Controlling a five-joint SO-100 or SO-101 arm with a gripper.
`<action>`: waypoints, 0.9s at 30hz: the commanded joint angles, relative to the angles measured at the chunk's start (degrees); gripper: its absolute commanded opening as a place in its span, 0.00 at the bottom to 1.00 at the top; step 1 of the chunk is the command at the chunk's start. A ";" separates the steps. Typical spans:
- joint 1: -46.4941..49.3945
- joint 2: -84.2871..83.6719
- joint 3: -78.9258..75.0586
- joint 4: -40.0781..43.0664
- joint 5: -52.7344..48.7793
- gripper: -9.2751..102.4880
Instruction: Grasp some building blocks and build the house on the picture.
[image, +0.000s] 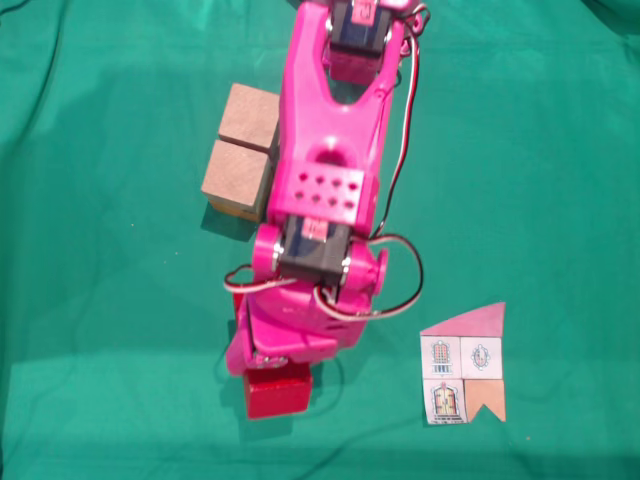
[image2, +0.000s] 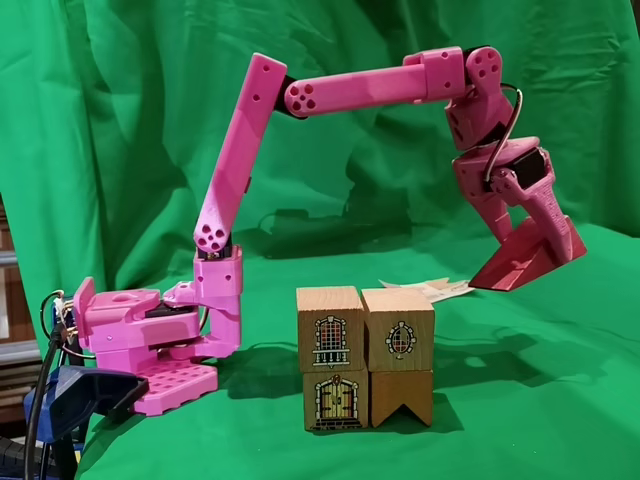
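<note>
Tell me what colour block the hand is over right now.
Dark red: the block shows best in a fixed view from above, partly under the pink hand.

We saw an arm (image2: 350, 95) moulded in bright pink plastic, its links dotted with small round holes, and black servo blocks (image: 312, 245) showed at the joints. Black, white and red cables (image: 400, 290) looped beside the wrist. The pink base (image2: 140, 345) had a perforated plate, held by a blue clamp (image2: 75, 395).
</note>
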 joint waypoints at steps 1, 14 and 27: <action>-0.35 5.27 -2.90 2.90 -0.18 0.23; 0.18 14.50 -2.02 12.30 -0.44 0.23; 0.35 21.18 -1.41 22.59 -0.62 0.23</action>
